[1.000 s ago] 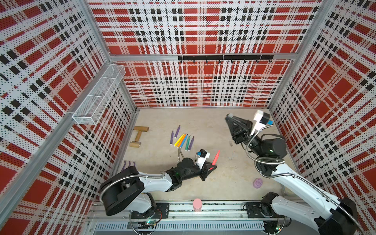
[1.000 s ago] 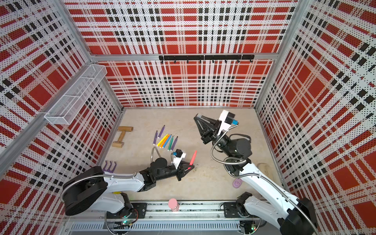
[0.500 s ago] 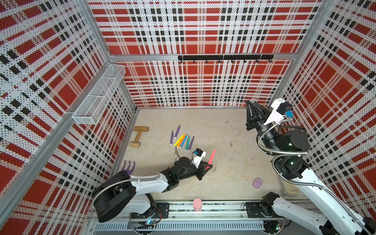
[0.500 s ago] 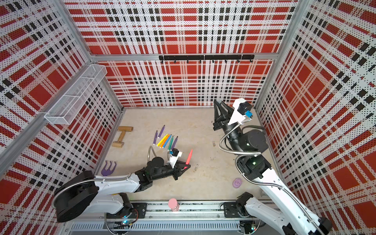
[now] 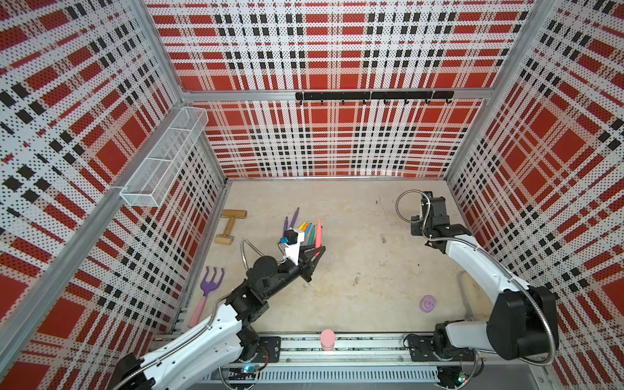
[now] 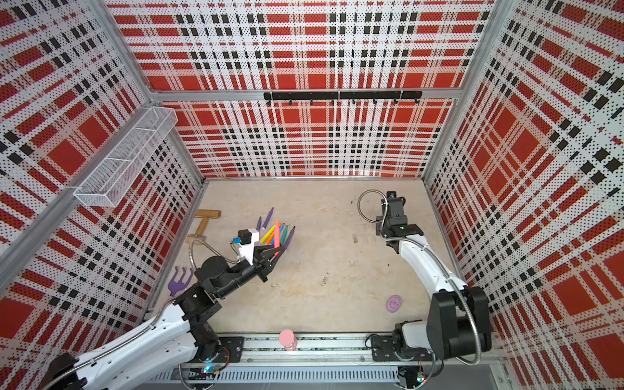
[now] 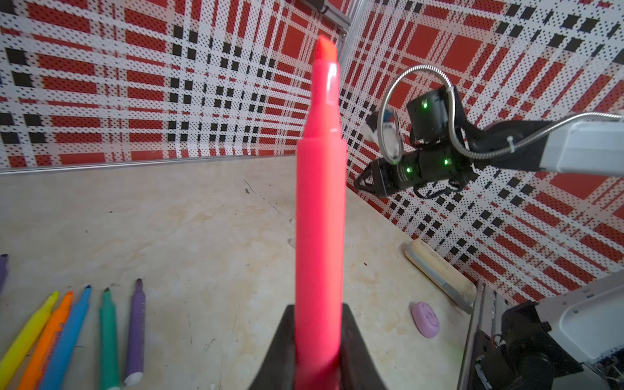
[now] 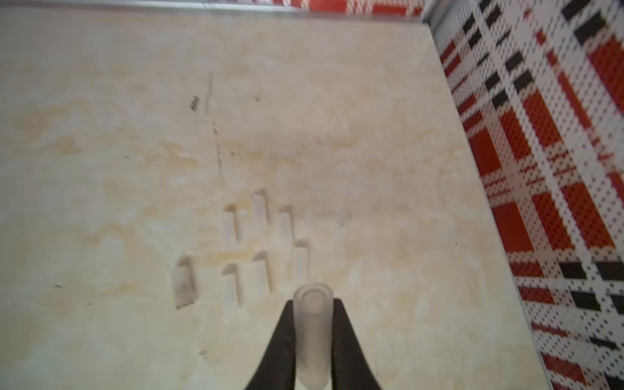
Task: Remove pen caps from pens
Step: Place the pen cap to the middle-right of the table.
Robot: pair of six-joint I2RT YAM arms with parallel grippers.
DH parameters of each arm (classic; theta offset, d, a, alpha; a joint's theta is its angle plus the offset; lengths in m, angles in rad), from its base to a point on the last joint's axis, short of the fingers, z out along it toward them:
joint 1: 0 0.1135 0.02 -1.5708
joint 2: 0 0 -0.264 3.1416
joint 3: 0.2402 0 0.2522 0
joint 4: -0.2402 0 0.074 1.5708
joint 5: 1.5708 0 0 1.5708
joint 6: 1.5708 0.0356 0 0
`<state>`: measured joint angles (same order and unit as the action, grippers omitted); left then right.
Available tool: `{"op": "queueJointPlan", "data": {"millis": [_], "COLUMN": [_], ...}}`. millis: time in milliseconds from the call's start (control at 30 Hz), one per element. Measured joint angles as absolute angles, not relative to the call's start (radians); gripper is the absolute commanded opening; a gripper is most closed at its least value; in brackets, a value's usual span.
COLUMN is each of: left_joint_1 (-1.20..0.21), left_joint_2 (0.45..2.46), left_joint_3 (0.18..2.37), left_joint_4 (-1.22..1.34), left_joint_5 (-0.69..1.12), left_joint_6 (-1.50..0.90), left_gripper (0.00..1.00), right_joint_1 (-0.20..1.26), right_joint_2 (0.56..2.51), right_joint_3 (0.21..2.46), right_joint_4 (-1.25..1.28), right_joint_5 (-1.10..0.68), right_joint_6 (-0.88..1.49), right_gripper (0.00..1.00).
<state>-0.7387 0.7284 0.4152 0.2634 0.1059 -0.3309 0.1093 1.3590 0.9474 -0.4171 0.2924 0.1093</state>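
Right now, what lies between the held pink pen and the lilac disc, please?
Only bare, stained table separates pink pen and lilac disc, in both top views.

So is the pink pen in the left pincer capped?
Uncapped: the pink pen shows a bare tip, and the right pincer holds a clear cap.

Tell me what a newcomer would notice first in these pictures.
Red plaid walls, then the uncapped pink-red pen standing up in the left gripper over the table, left of middle, beside a row of coloured pens. By the right wall, the right gripper holds a frosted pen cap above several loose caps.
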Motion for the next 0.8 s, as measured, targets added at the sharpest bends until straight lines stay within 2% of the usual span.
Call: {"op": "queueJointPlan", "data": {"millis": [200, 367, 800], "left_joint_1": [-0.728, -0.725, -0.719], "left_joint_2": [0.764, 0.778, 0.761], "left_joint_3": [0.395, 0.394, 0.394], "left_joint_4": [0.231, 0.213, 0.179], "left_joint_5": [0.1, 0.101, 0.088], "left_joint_6": [-0.33, -0.33, -0.329], "left_gripper": [0.0, 0.0, 0.0], "right_joint_1": [0.003, -0.001, -0.001], "right_joint_2": [1.452, 1.558, 1.769], "right_joint_3": [0.958, 0.968, 0.989], "right_joint_4": [-0.376, -0.345, -0.296], "right_joint_5": [0.248, 0.198, 0.199], "right_joint_6": [0.125, 0.128, 0.146], "right_gripper": [0.0, 0.0, 0.1]}}
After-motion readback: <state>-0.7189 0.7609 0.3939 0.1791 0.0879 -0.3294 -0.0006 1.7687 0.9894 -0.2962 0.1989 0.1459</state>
